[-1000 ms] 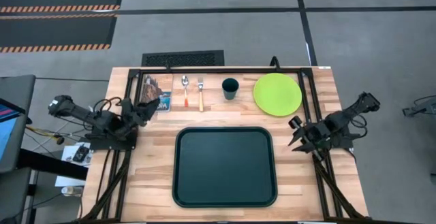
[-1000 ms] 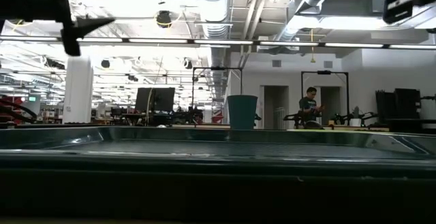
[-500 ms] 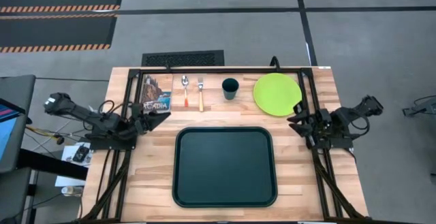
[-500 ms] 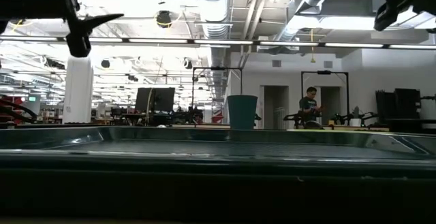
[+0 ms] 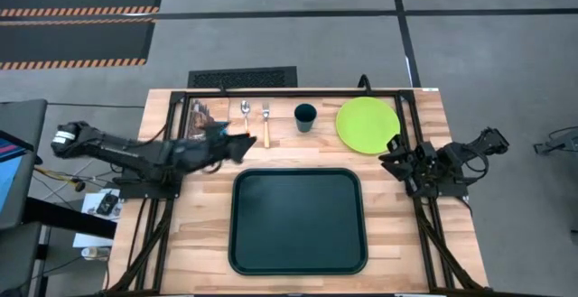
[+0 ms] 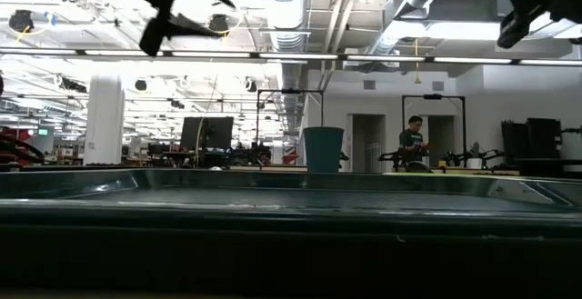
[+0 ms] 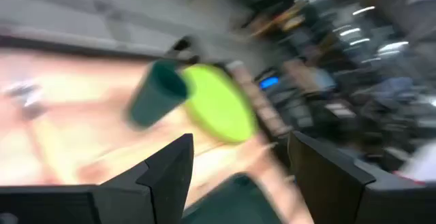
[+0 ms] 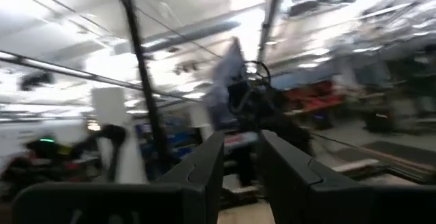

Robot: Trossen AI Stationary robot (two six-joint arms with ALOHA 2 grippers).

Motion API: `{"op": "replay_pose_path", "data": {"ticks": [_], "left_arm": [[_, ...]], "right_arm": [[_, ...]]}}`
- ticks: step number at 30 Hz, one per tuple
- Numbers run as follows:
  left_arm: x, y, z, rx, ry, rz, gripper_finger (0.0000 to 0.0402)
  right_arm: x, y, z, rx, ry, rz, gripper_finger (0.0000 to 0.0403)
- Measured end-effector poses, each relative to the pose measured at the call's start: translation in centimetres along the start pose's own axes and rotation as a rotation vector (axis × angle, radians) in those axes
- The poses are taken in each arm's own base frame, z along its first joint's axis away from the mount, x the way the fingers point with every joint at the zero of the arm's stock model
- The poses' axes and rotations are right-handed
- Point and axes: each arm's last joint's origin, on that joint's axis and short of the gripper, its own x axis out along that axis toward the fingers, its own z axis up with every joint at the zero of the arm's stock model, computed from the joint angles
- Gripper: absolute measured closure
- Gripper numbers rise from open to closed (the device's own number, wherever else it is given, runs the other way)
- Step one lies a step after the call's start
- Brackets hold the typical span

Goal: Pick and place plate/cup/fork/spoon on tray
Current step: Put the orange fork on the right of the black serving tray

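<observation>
The dark green tray (image 5: 298, 220) lies at the table's near middle. Beyond it, in a row on the wood, lie the spoon (image 5: 245, 112), the fork (image 5: 265, 121), the dark teal cup (image 5: 305, 116) standing upright, and the lime-green plate (image 5: 368, 124). My left gripper (image 5: 242, 143) is open and empty, in the air over the near ends of the spoon and fork handles. Its wrist view shows the cup (image 7: 157, 94) and the plate (image 7: 214, 101) ahead. My right gripper (image 5: 386, 159) hovers just off the plate's near right rim, with a narrow gap between its fingers, holding nothing.
A small picture booklet (image 5: 200, 121) lies left of the spoon, partly under my left arm. A black frame (image 5: 298, 91) runs along the table's far edge and down both sides. In the low view the tray's rim (image 6: 291, 210) fills the foreground, and a person (image 6: 414, 143) stands far off in the room.
My left gripper has swung fast toward the table's right, from beside the booklet to over the spoon and fork handles. My right gripper has moved toward the far edge, up to the plate's rim, and turned toward the table's left.
</observation>
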Motion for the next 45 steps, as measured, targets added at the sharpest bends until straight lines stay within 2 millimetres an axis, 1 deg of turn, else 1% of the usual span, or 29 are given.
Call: {"op": "replay_pose_path", "data": {"ticks": [3, 6, 8, 11, 13, 15, 20, 23, 26, 31, 37, 39, 41, 45], "left_arm": [[2.5, 0.1, 1.8, -0.037, 0.073, 0.224, 0.0173], [4.8, 0.6, 3.4, 0.02, 0.107, 0.416, 0.0173], [6.6, 0.9, 4.2, 0.074, 0.135, 0.477, 0.0173], [9.4, 1.4, 4.4, 0.167, 0.174, 0.528, 0.0173], [11.2, 2.1, 3.8, 0.207, 0.187, 0.574, 0.0173], [13.0, 3.1, 2.8, 0.241, 0.207, 0.637, 0.0173], [16.2, 6.0, -1.4, 0.223, 0.276, 0.772, 0.0173], [17.3, 6.9, -3.7, 0.235, 0.306, 0.798, 0.0173], [18.0, 7.3, -5.1, 0.25, 0.298, 0.799, 0.0173], [18.7, 7.9, -6.3, 0.247, 0.23, 0.834, 0.0173], [19.6, 9.2, -7.4, 0.23, 0.251, 0.847, 0.0176], [19.8, 9.4, -7.6, 0.22, 0.249, 0.858, 0.0187], [19.9, 9.7, -7.9, 0.211, 0.244, 0.87, 0.0208], [19.9, 9.6, -7.8, 0.218, 0.233, 0.869, 0.027]], "right_arm": [[0.0, -0.4, -0.2, 0.015, 0.006, -0.112, 0.0283], [0.0, -0.6, -0.6, 0.001, 0.039, -0.163, 0.0283], [0.0, -0.7, -0.7, -0.008, 0.054, -0.17, 0.0283], [0.0, -0.7, -0.9, 0.004, 0.066, -0.171, 0.0283], [0.0, -0.7, -0.9, 0.029, 0.062, -0.172, 0.0283], [0.0, -0.7, -0.9, 0.038, 0.063, -0.172, 0.0283], [0.0, -0.7, -0.9, 0.041, 0.062, -0.172, 0.0283], [0.0, -0.7, -0.9, 0.04, 0.063, -0.172, 0.0283], [0.0, -0.7, -0.9, 0.04, 0.063, -0.172, 0.0283], [0.0, -0.7, -0.9, 0.038, 0.066, -0.173, 0.0283], [0.0, -0.8, -1.1, 0.03, 0.081, -0.175, 0.0283], [0.0, -0.8, -1.1, 0.03, 0.081, -0.175, 0.0283], [0.0, -0.7, -1.1, 0.03, 0.08, -0.174, 0.0283], [0.0, -0.7, -1.1, 0.03, 0.081, -0.175, 0.0283]]}}
